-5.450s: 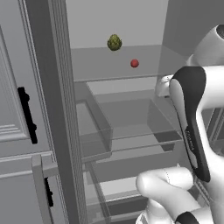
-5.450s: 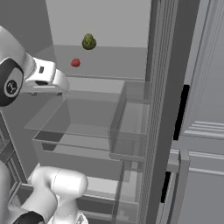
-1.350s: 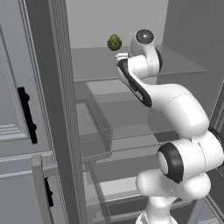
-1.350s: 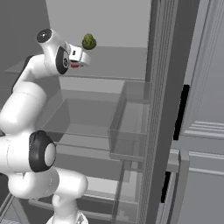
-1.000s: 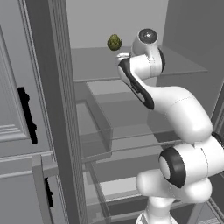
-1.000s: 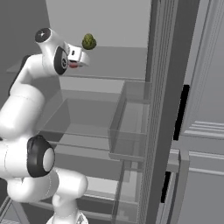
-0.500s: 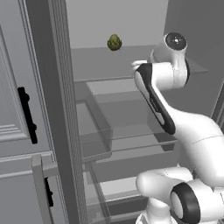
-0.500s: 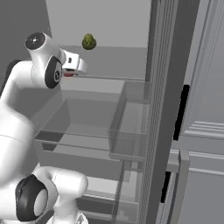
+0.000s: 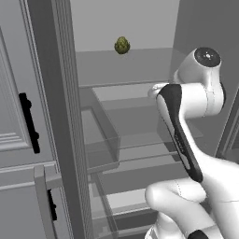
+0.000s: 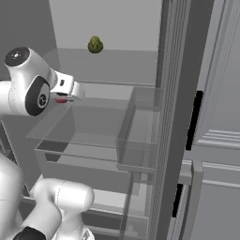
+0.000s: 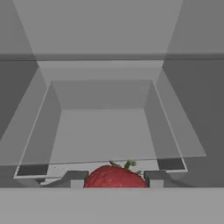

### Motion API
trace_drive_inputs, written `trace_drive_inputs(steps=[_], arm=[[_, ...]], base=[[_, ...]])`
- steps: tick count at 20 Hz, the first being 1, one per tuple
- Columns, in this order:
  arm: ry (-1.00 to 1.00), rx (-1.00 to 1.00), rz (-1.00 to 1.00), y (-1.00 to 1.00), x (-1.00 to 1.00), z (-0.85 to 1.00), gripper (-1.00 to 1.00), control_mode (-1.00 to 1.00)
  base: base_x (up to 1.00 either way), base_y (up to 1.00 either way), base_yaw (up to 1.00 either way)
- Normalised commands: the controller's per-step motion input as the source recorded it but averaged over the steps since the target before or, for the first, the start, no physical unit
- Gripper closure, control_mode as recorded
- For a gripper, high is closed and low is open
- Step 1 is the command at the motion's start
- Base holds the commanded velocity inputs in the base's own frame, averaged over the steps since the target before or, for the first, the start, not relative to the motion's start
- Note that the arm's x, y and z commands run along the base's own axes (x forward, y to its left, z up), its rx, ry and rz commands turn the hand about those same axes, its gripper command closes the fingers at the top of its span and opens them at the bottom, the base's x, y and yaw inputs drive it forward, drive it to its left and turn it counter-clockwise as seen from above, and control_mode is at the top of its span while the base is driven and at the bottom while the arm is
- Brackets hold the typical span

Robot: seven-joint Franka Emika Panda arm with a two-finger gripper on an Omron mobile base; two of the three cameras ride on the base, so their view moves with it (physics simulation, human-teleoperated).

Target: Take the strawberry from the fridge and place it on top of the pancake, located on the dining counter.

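Clamped between the fingertips of the gripper (image 11: 114,178), the strawberry (image 11: 114,177) hangs above a clear drawer (image 11: 103,122) inside the open fridge (image 10: 112,70), with a bumpy yellow-green fruit (image 10: 95,45) on the shelf beyond.

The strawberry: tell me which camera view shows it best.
The hand view shows it best: the strawberry sits large and red between the gripper's fingertips, green stem visible. The right base view gives a small red sliver beside the hand. In the left base view the arm covers that spot.
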Motion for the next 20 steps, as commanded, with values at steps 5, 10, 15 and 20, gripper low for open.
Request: trace_drive_inputs(steps=[5, 10, 15, 20], arm=[[0.02, 0.0, 0.0, -0.01, -0.96, -0.62, 1.0, -1.0], [0.06, 0.0, 0.0, 0.0, -0.57, -0.62, 1.0, -1.0], [0.02, 0.0, 0.0, 0.0, -0.09, -0.57, 1.0, -1.0], [0.0, 0.0, 0.0, 0.0, 0.0, -0.08, 1.0, -1.0]], base=[[0.0, 0.0, 0.0], [0.0, 0.0, 0.0], [0.0, 0.0, 0.0], [0.0, 0.0, 0.0]])
